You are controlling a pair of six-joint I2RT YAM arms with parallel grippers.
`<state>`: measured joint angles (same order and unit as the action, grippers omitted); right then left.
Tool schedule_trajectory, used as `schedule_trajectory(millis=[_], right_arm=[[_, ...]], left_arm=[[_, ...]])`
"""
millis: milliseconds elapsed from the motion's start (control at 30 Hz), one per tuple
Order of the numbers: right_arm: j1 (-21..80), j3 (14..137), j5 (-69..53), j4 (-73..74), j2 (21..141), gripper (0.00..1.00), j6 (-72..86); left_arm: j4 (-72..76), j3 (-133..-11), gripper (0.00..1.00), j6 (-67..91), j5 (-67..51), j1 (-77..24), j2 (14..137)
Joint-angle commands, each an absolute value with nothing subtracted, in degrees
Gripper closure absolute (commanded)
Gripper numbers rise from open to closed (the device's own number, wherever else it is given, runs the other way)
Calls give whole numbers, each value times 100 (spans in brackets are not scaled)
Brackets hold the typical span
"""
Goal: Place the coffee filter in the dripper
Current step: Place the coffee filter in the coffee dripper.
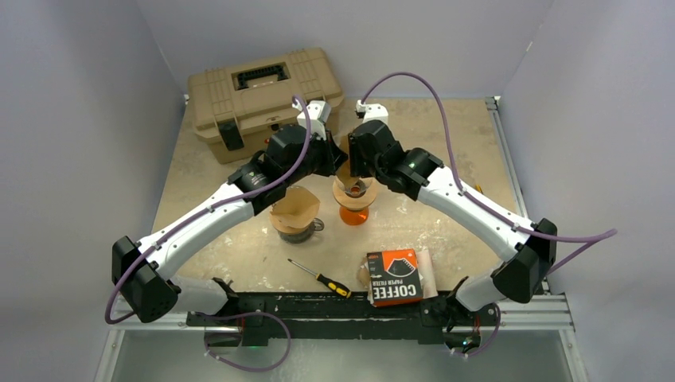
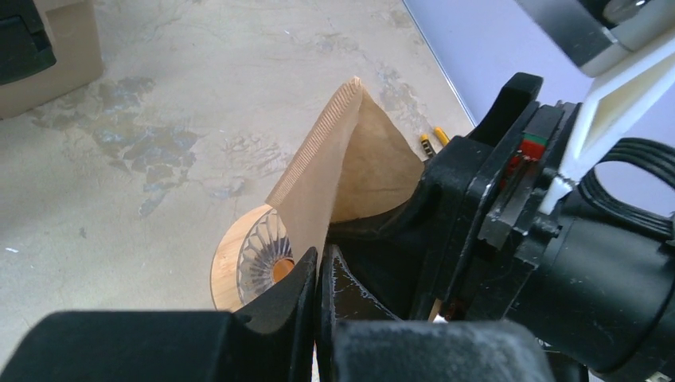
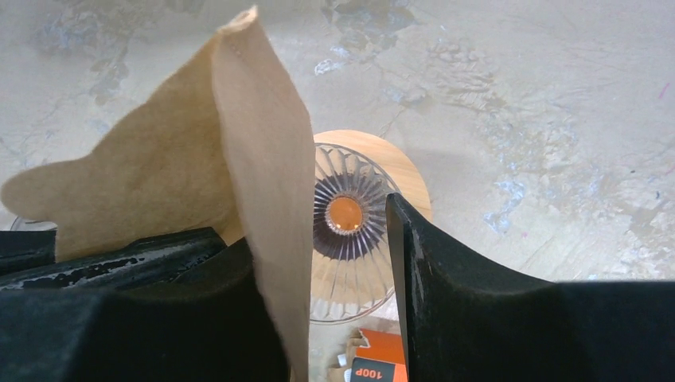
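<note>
The left gripper [image 2: 318,259] is clenched on the upper edge of the paper filter [image 2: 350,167], holding it just above the glass dripper [image 2: 256,259]. The right gripper [image 3: 318,231] is released, with one finger against the filter.

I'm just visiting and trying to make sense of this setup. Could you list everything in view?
coffee filter: one, brown, held above the dripper
dripper: one, clear glass with wooden collar, orange base, table centre
second filter: one, brown, in the dark glass vessel left of the dripper
filter pack: one, orange and black, near edge
screwdriver: one, yellow and black handle, left of the filter pack
toolbox: one, tan, back left
table: one, beige
left gripper: one, black, shut on the coffee filter
right gripper: one, black, open over the dripper
</note>
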<state>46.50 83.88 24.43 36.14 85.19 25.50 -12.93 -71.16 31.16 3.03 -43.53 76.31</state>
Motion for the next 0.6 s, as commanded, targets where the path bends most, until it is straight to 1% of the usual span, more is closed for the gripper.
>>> schedule_trajectory(millis=[0, 233, 567], right_arm=[[4667, 8693, 2904, 3685, 8473, 55, 2575], [4667, 8645, 2930, 3859, 8455, 56, 2586], [4667, 8572, 2918, 4203, 8387, 56, 2843]], left_arm=[[-1294, -7306, 100, 3164, 457, -4365, 7581], [-1680, -7428, 100, 2960, 808, -4365, 7594], [-2092, -7604, 100, 2799, 1013, -4364, 7608]])
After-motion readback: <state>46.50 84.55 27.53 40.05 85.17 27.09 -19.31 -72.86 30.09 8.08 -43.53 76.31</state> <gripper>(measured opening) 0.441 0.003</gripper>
